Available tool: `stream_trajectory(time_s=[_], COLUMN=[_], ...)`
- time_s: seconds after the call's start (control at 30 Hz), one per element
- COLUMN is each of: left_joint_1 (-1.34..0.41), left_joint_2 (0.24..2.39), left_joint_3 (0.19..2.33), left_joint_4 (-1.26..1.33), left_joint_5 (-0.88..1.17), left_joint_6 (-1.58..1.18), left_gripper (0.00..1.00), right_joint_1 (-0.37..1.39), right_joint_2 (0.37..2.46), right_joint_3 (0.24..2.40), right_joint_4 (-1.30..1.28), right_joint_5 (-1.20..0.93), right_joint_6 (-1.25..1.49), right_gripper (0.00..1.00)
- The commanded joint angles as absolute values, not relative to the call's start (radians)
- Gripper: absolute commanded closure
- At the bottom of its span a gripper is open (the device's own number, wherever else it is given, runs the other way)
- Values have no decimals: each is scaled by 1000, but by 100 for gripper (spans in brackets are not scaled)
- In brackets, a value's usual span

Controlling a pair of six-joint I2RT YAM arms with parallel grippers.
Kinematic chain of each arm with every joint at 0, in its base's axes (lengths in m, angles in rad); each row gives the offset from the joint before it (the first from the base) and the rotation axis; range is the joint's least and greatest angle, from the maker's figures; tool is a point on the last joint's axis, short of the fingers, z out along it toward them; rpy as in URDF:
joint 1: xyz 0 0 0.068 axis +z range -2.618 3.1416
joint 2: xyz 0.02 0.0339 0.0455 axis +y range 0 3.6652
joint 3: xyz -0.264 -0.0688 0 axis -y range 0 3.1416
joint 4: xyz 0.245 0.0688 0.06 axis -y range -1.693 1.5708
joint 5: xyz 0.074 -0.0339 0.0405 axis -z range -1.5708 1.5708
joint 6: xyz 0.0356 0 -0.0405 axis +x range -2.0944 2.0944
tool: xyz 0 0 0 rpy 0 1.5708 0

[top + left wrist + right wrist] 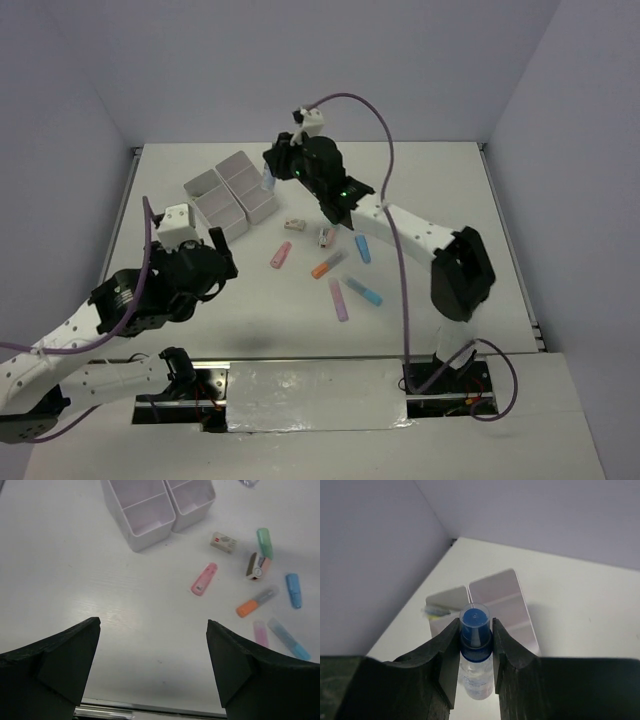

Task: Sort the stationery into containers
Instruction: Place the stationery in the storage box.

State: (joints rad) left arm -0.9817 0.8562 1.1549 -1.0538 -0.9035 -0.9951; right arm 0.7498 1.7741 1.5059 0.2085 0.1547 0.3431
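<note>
**Top external view.** My right pincer (270, 172) is clamped on the clear blue-capped tube (266, 182). The tube hangs from it at the right-hand edge of the bins (225, 195); I cannot tell which compartment lies beneath it. My left pincer (222, 262) stands wide and grips nothing, with the bins just ahead of it. The loose stationery lies on the counter (450, 190), to the right of the left pincer and on the near side of the right pincer. It includes an eraser (294, 224), a pink highlighter (281, 256), an orange highlighter (326, 266), a blue highlighter (363, 249) and a purple highlighter (339, 299).

**Left wrist view.** The left pincer (152, 665) is spread wide over bare counter (75, 570), and nothing lies between its fingers (50, 665). The bins (150, 515) stand straight ahead, well beyond the fingertips. Ahead and to the right lies the pink highlighter (204, 579). Farther right are the eraser (223, 542), a green highlighter (264, 542), the orange highlighter (256, 601) and the blue highlighter (294, 590). None of them touches the pincer.

**Right wrist view.** The right pincer (475, 630) grips the tube (476, 680) by its blue cap, with both fingers pressed against its sides. The tube's cap end points up. Beyond the fingertips I see two white compartments of the bins (500, 595) on the counter (580, 595). I cannot tell whether the tube touches them.
</note>
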Motion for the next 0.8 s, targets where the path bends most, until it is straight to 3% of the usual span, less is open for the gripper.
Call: stream_trajectory(time_s=[0.0, 0.1, 0.33, 0.77], left_joint_1=[-976, -968, -885, -834], left_joint_2=[784, 744, 775, 736], left_joint_3=[1102, 991, 988, 954], left_joint_4=[-1085, -1016, -956, -859], left_joint_5=[-1011, -1014, -930, -813], left_joint_6=[-915, -884, -792, -695], left_gripper=[1, 1, 1, 1], right_joint_1=[744, 744, 729, 706], right_joint_2=[1922, 2105, 2353, 2517], right_joint_3=[1749, 1894, 2196, 2273], right_joint_4=[339, 408, 414, 558], right_joint_5=[118, 27, -29, -55], right_joint_6=[272, 223, 215, 222], right_gripper=[100, 100, 100, 99])
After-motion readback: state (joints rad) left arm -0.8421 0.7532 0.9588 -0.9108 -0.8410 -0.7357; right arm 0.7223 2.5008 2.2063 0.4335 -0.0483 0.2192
